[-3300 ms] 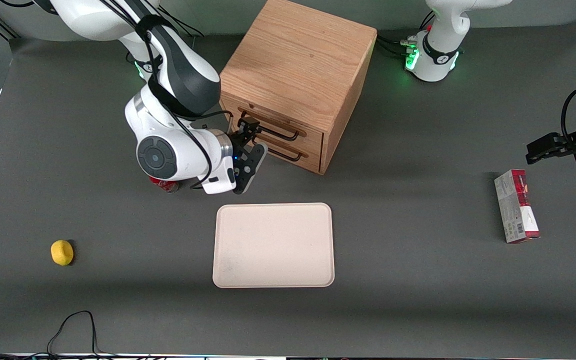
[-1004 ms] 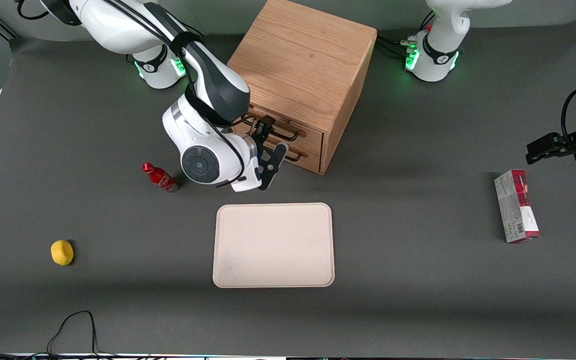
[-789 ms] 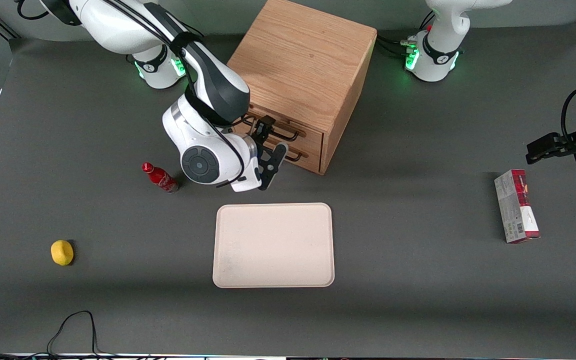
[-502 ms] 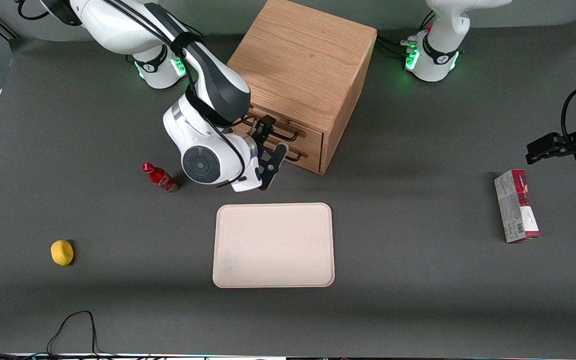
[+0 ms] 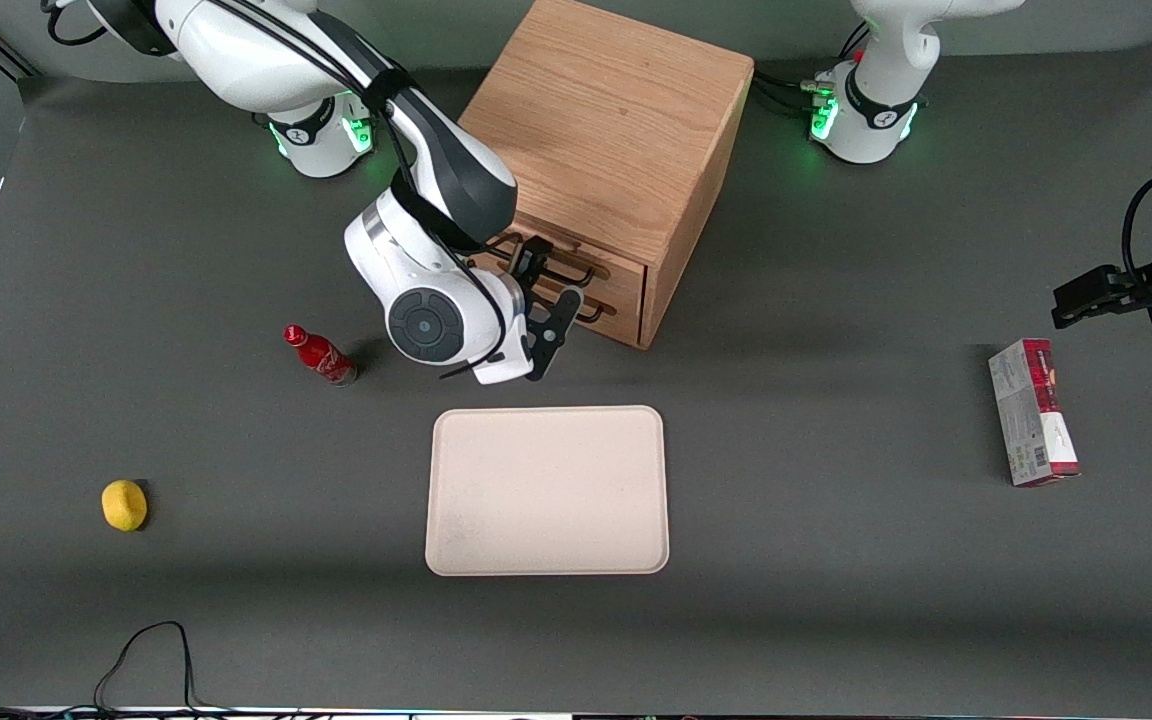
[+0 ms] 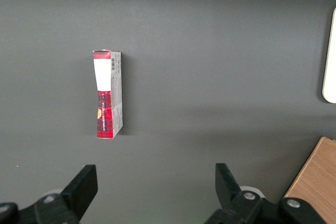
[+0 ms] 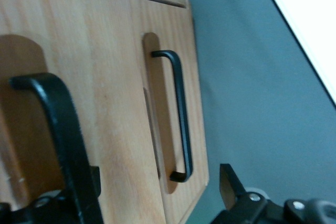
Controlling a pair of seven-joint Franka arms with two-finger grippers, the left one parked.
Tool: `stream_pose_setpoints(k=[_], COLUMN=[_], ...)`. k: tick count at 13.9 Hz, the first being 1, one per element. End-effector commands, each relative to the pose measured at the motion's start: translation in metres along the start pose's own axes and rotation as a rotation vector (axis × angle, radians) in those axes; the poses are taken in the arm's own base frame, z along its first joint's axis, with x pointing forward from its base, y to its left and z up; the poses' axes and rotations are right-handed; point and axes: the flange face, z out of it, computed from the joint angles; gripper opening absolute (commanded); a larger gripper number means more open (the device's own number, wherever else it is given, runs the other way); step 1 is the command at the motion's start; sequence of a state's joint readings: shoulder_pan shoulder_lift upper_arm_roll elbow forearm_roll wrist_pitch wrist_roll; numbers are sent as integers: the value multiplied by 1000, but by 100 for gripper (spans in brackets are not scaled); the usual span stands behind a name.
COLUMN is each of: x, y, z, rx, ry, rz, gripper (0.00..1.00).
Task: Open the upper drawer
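The oak cabinet stands at the back middle of the table, and its two drawer fronts look flush. The upper drawer carries a long black wire handle; the lower drawer has its own handle. My right gripper is open right in front of the drawers. In the right wrist view the upper handle runs close past one finger. The other finger hangs off the cabinet's bottom edge, so the gripper spans the lower drawer and its handle.
A cream tray lies nearer the front camera than the cabinet. A small red bottle lies beside my wrist. A yellow object sits toward the working arm's end. A red-and-white carton lies toward the parked arm's end.
The right arm has swung in from the working arm's end toward the drawer fronts, uncovering the red bottle. In the last half second it edged closer to the handles, still open.
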State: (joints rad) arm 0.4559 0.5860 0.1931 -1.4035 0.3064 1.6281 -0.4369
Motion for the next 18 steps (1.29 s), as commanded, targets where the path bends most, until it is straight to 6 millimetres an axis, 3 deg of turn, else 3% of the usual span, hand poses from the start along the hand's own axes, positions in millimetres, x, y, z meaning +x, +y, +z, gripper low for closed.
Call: stream_pose_setpoints(k=[1,18], x=[3,-8], y=[6,33], z=[3,-30], rx=[-31,-53], ry=[-5,49], rz=[-22,14], gripper=[100,100])
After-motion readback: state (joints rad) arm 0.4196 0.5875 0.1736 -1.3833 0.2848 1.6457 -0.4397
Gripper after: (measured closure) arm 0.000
